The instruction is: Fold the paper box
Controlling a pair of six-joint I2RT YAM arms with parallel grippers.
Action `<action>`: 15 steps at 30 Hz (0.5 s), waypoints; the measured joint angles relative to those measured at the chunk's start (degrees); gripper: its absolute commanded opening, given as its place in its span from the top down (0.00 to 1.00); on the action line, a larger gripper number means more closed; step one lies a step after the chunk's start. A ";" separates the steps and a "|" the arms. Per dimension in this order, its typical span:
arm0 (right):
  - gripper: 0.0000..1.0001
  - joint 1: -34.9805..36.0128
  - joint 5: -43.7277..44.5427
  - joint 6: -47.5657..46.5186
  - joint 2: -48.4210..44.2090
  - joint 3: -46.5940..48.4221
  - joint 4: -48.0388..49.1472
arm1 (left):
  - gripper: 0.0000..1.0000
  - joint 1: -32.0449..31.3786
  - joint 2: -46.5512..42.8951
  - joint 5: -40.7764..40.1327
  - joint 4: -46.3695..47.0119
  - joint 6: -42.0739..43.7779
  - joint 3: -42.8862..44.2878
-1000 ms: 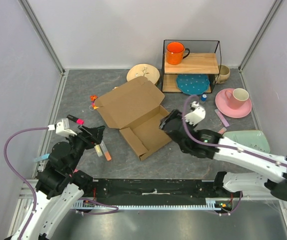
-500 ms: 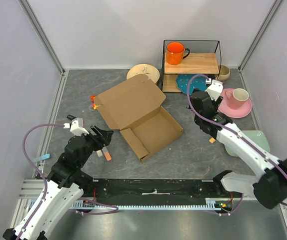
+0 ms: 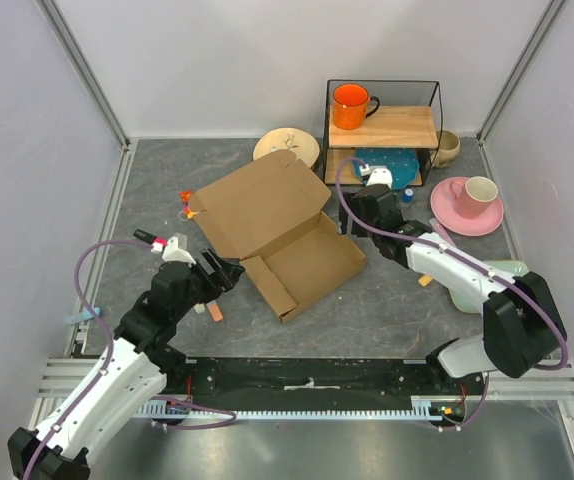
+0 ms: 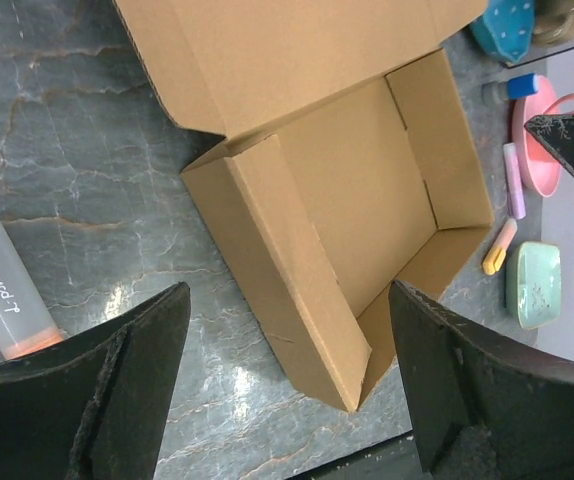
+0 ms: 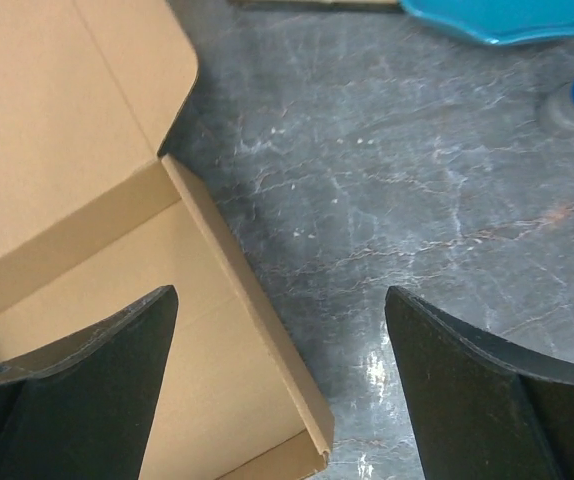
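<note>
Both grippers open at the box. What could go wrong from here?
Left gripper and right gripper are open, box loose: a push may slide it, not fold it.
Right gripper is close to the blue plate and shelf; a swing could hit them.
Tube beside left gripper could get dragged.

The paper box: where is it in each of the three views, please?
Top external: the paper box lies open in the middle.
Left wrist: it fills the centre and top.
Right wrist: it fills the left half.
Shared landmark: the blue plate, near the box's far corner.
</note>
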 measured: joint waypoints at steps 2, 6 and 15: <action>0.09 0.59 -0.52 -0.72 1.11 -0.57 0.57 | 0.13 -0.02 1.64 0.48 0.37 -0.42 -0.11; 0.13 1.36 -1.68 -2.47 4.74 -1.42 1.42 | 0.13 -0.55 3.87 1.14 1.81 -1.36 -0.79; 0.34 1.77 -2.47 -4.52 10.29 -3.78 4.31 | 0.13 -3.56 13.20 1.75 5.95 -2.21 -1.27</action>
